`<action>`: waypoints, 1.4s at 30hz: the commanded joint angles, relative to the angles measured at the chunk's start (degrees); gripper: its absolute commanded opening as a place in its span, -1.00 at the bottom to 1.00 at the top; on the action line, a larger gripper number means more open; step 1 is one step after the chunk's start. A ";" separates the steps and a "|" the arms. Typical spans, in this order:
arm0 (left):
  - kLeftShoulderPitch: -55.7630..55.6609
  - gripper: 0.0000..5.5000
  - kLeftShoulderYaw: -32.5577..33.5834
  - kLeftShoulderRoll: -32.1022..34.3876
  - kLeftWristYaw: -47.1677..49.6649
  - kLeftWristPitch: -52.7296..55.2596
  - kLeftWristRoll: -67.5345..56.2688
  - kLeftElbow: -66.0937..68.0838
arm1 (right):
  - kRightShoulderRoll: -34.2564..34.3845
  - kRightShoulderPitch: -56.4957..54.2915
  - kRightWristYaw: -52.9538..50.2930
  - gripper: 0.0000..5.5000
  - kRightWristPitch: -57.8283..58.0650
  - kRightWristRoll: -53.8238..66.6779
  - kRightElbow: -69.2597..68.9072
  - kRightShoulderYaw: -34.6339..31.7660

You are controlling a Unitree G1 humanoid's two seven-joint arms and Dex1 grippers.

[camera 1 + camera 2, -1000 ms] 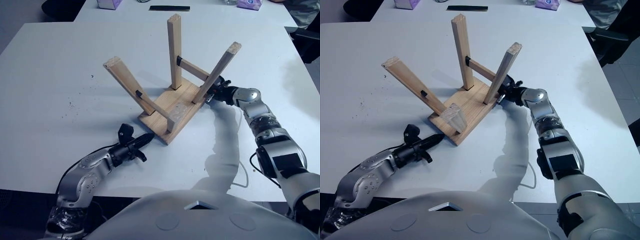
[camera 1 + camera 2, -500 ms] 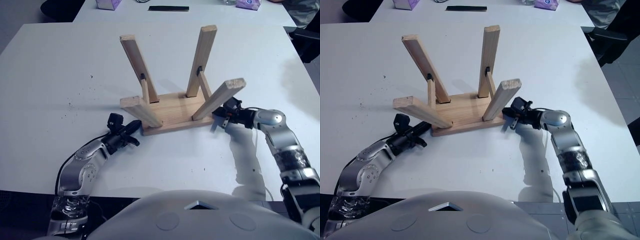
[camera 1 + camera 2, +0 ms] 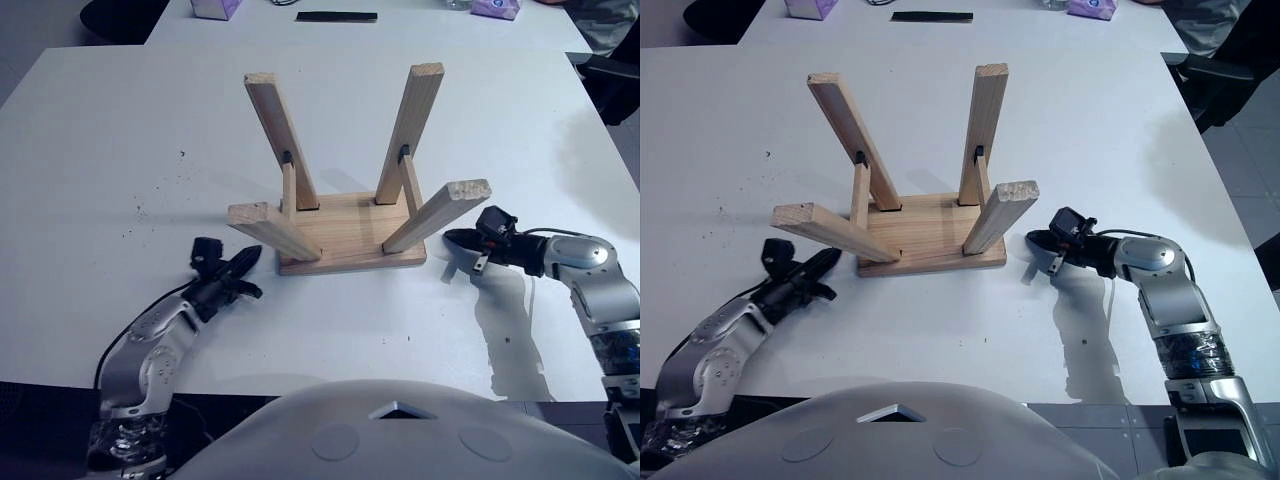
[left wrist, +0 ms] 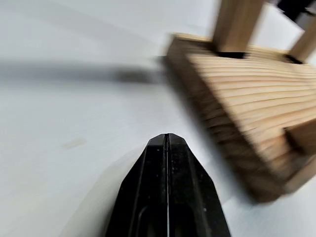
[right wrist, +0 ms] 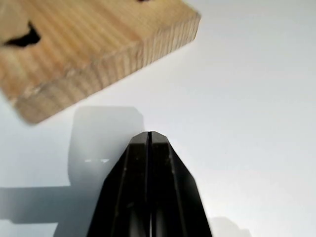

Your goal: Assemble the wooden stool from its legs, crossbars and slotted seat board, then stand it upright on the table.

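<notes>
Stool [image 3: 350, 236] sits upside down near the middle of the white surface [image 3: 120, 130], its slotted seat board [image 3: 352, 258] lying flat and its four legs [image 3: 283, 140] pointing up and splaying outward; short crossbars [image 3: 289, 186] show beside the two far legs; the near-left leg leans out to the left and the near-right leg out to the right. Left pincer [image 3: 252, 256] lies low over the surface just left of the seat board's near-left corner, under the end of the near-left leg, apart from the wood; its fingers [image 4: 159, 163] are pressed together with nothing between them. Right pincer [image 3: 448, 237] lies low just right of the board's near-right corner, a narrow gap of bare surface between tip and wood; its fingers [image 5: 140, 163] are likewise closed tight and hold nothing.
</notes>
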 commanded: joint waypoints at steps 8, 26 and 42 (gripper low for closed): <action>5.52 -0.99 -5.70 4.27 -4.68 1.51 2.65 -4.22 | -0.65 4.37 2.41 -1.00 -2.18 -0.02 -4.77 3.55; -0.01 -0.99 -8.51 5.92 -8.23 -1.13 4.37 0.48 | 0.92 1.47 0.01 -1.00 -1.75 -0.26 -3.70 5.36; 0.44 -0.99 -9.00 6.31 -11.01 -0.64 -0.21 -7.81 | -0.19 5.18 6.22 -1.00 6.79 11.32 -16.80 2.37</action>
